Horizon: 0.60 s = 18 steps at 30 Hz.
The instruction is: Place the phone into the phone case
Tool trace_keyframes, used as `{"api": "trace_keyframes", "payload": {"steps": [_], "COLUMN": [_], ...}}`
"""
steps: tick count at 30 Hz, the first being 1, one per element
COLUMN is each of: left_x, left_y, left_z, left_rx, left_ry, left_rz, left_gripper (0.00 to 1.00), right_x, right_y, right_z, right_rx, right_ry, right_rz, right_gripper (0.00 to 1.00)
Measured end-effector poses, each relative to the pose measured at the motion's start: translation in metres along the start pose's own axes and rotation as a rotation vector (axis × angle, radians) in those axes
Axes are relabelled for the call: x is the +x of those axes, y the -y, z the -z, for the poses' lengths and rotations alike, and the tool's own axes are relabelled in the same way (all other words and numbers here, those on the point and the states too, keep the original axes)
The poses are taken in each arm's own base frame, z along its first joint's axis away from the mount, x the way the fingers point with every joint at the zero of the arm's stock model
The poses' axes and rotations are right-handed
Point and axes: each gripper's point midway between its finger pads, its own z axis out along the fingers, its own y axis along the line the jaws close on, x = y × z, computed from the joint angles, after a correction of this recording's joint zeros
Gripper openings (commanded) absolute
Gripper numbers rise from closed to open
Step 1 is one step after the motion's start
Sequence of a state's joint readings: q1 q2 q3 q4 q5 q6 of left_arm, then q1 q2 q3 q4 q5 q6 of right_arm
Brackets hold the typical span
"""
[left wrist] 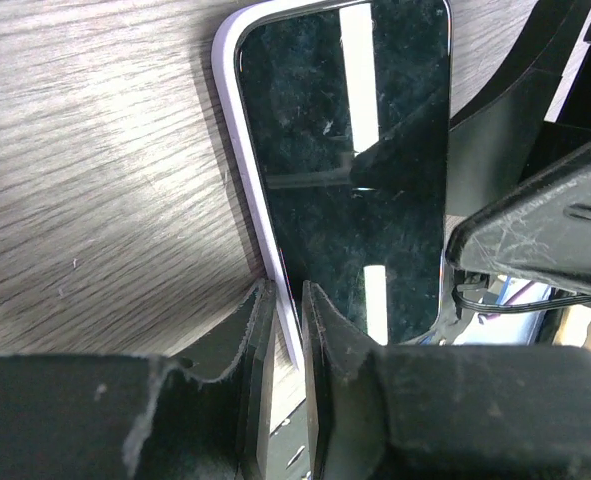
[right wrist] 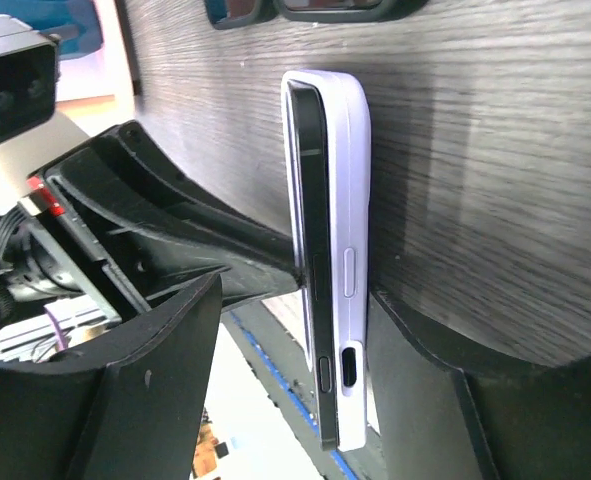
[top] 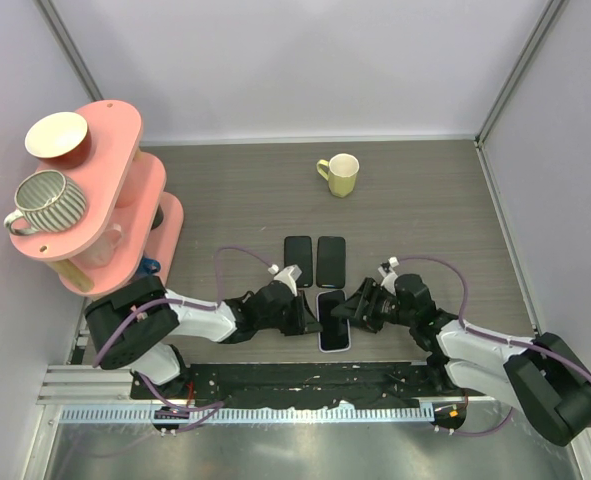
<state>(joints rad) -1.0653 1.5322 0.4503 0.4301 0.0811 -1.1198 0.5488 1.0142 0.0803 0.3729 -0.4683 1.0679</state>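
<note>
- Just beyond the arm bases, the phone (left wrist: 355, 150) lies screen-up in the pale phone case (right wrist: 353, 180) on the wooden table (top: 425, 210); its black side stands proud of the case's wall.
- On its left, the left gripper (left wrist: 287, 300) is pinched onto the case's long rim, one finger on each side.
- On its right, the right gripper (right wrist: 295, 295) is spread wide around phone and case, with one finger clear of the phone.
- Farther out, two dark slabs (top: 297, 260) (top: 331, 260) lie side by side; phones or cases, I cannot tell.
- Beyond them stands a yellow mug (top: 341, 175).
- Far left, a pink shelf (top: 125, 170) carries a striped cup (top: 47, 200).
</note>
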Motion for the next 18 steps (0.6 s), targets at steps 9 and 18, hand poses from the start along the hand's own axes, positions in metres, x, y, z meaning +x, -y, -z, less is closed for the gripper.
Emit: {"api": "trace_keyframes", "payload": {"steps": [9,18], "left_x": [0.001,0.001], "left_y": [0.002,0.002], "left_z": [-0.002,-0.002], "left_rx": [0.016,0.013], "left_ry": [-0.006,-0.006], "left_rz": [0.001,-0.002], "left_gripper": [0.19,0.21], "right_x": [0.005,0.006], "right_y": [0.000,0.008], "right_z": [0.002,0.006], "right_rx": [-0.010,0.022], "right_ry": [-0.020,-0.008], "right_rz": [-0.015,0.045], "right_gripper": [0.41,0.04]}}
